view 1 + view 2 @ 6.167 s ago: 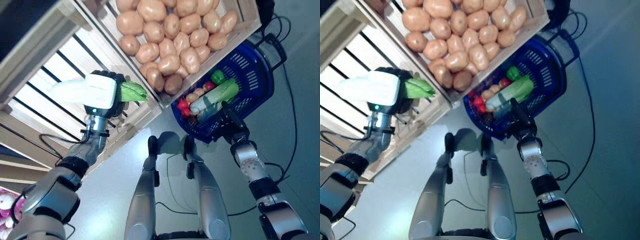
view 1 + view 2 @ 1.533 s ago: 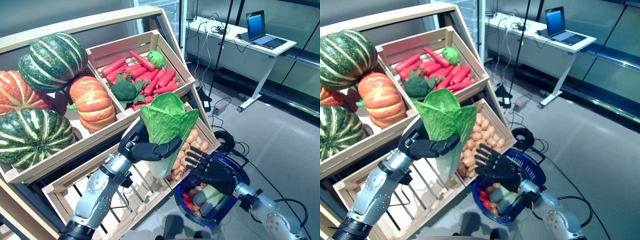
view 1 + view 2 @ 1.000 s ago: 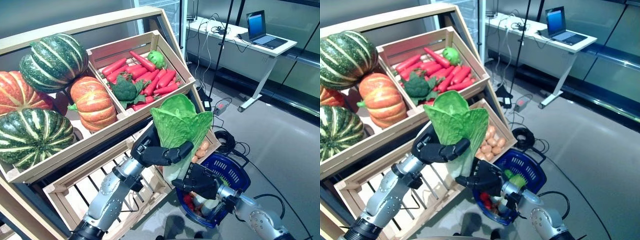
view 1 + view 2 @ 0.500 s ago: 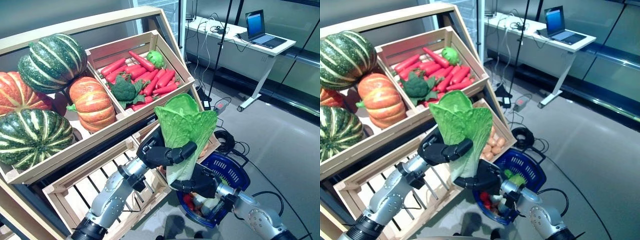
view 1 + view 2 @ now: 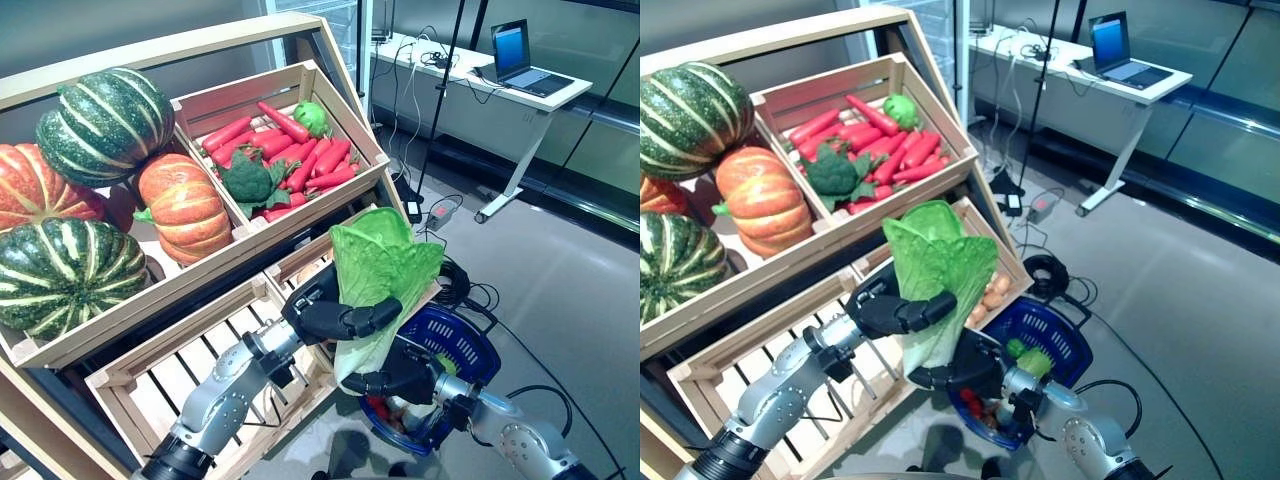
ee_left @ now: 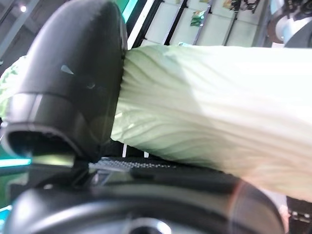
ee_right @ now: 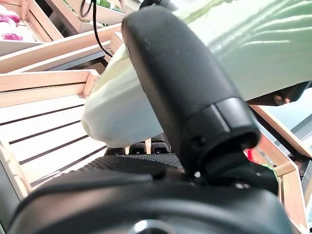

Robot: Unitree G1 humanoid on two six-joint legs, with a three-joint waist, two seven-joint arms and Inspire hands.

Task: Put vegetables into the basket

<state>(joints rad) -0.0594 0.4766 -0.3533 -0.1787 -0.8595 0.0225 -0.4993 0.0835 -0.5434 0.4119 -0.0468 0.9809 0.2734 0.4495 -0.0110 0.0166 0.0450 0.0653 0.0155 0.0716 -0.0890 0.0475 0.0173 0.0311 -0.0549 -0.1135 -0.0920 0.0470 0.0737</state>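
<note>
Left hand gripping a napa cabbage at mid-length, fingers and thumb curled round it; leafy end up, pale stem end down. Right hand under the cabbage's lower end, thumb and fingers still open round the stem, not yet gripping it. Cabbage held in the air in front of the lower wooden crate, just above the near edge of the blue basket. Basket sits on the floor and already contains red and green vegetables. Potatoes partly visible behind the cabbage. Upper shelf: pumpkins, striped squashes, broccoli, and carrots.
</note>
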